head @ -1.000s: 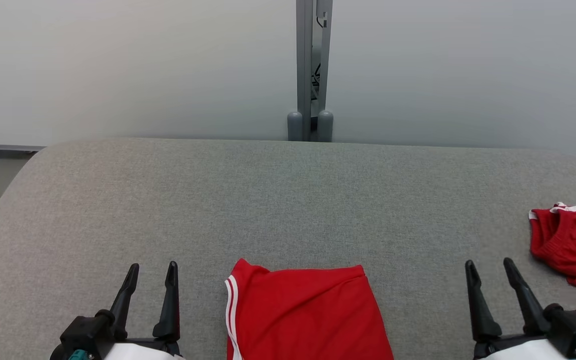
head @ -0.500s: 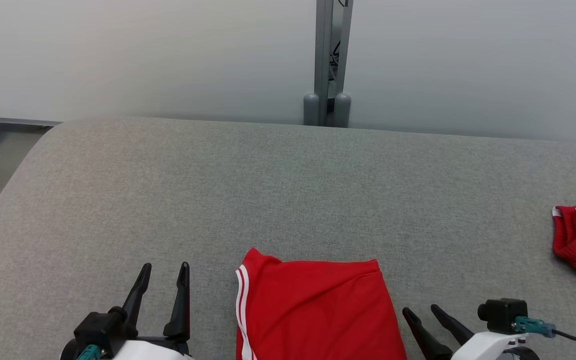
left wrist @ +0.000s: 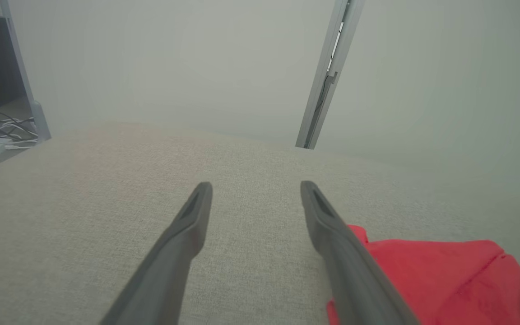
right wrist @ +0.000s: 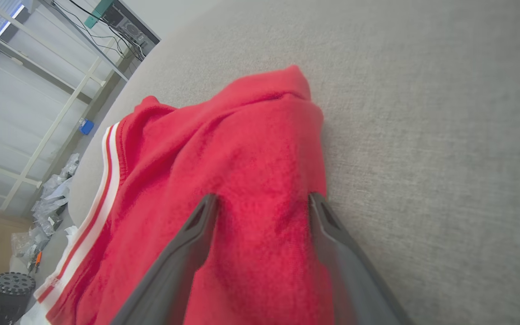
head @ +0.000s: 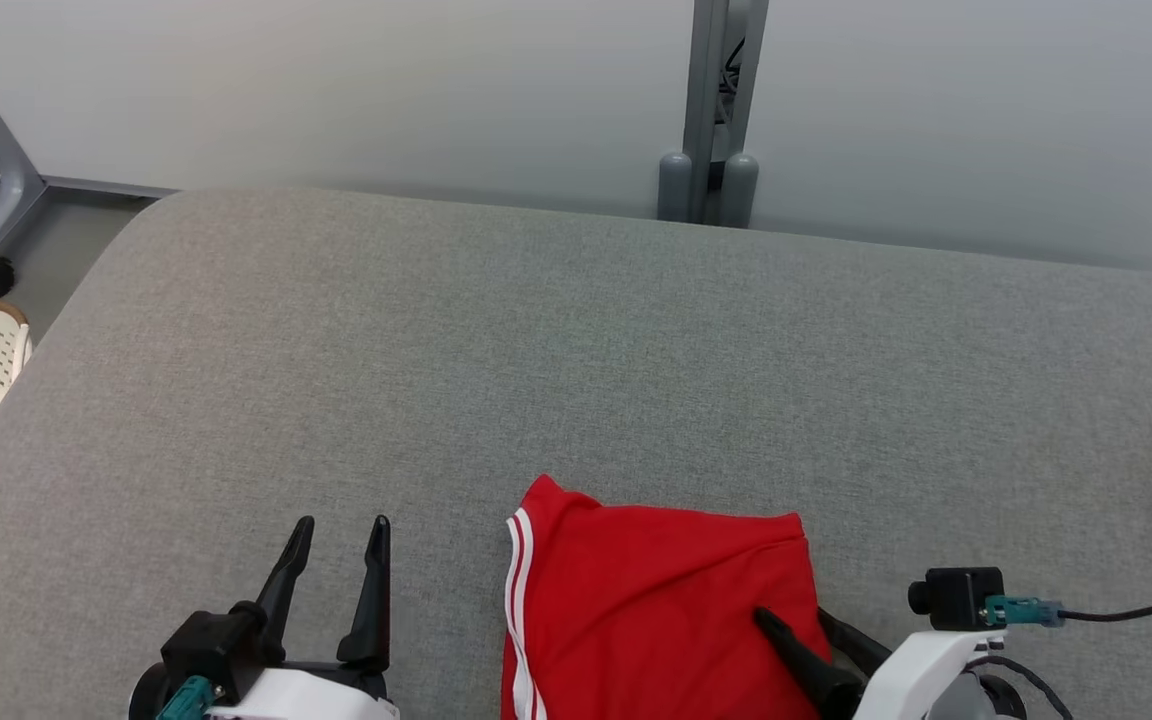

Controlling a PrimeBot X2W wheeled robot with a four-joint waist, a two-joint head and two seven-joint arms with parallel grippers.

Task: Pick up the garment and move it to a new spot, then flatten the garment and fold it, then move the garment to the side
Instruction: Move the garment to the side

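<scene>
Now: folded red garment (head: 636, 610) at near edge of grey table (head: 536, 350). Right gripper (head: 794, 618) jaws apart over its right edge; left gripper (head: 343, 525) apart, just beside it. Go low, pinch all layers, slide gently so fold holds.

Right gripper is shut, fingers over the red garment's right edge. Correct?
No: the right gripper is open, not shut. The right wrist view shows its two fingers spread apart over the red garment's right edge.
</scene>
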